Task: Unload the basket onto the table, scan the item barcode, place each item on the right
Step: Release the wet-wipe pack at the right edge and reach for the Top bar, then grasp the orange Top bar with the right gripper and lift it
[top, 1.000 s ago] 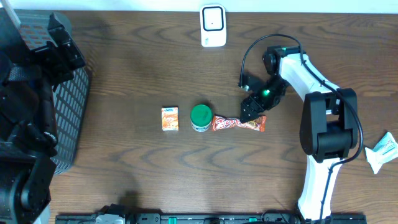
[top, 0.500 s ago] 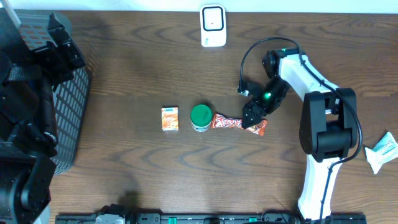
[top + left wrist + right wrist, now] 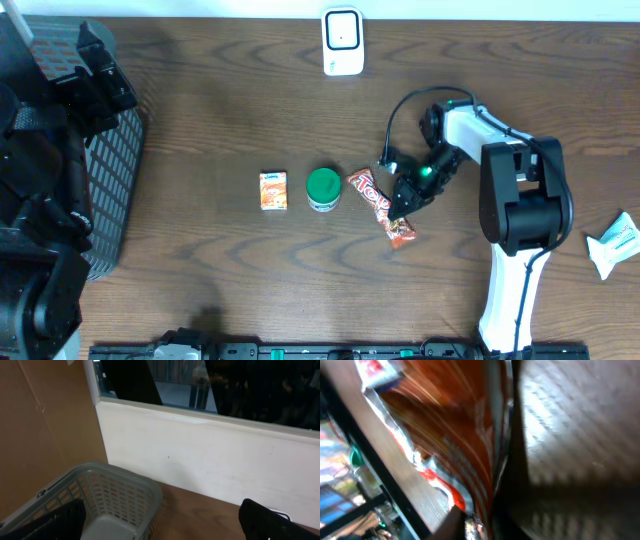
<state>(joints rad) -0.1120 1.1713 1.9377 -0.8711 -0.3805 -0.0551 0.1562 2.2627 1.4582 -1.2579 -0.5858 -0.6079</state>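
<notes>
An orange-red candy bar (image 3: 381, 208) lies diagonally on the wooden table, just right of a green-lidded can (image 3: 323, 189). My right gripper (image 3: 403, 200) is shut on the bar's middle-right part. The right wrist view is filled by its crinkled wrapper (image 3: 450, 435), pinched between the dark jaws of the right gripper (image 3: 485, 525). A white scanner (image 3: 342, 41) stands at the table's far edge. My left gripper (image 3: 160, 532) is open and holds nothing above the grey basket (image 3: 125, 495); its black fingertips (image 3: 55, 522) show at the bottom corners.
A small orange box (image 3: 273, 190) lies left of the can. The grey basket (image 3: 112, 180) sits at the table's left edge under the left arm. A white packet (image 3: 614, 243) lies at the far right, beyond the right arm's base (image 3: 520, 260).
The right gripper moved down over the candy bar and closed on it. The bar swung from lying level to a diagonal, its right end now nearer the front.
</notes>
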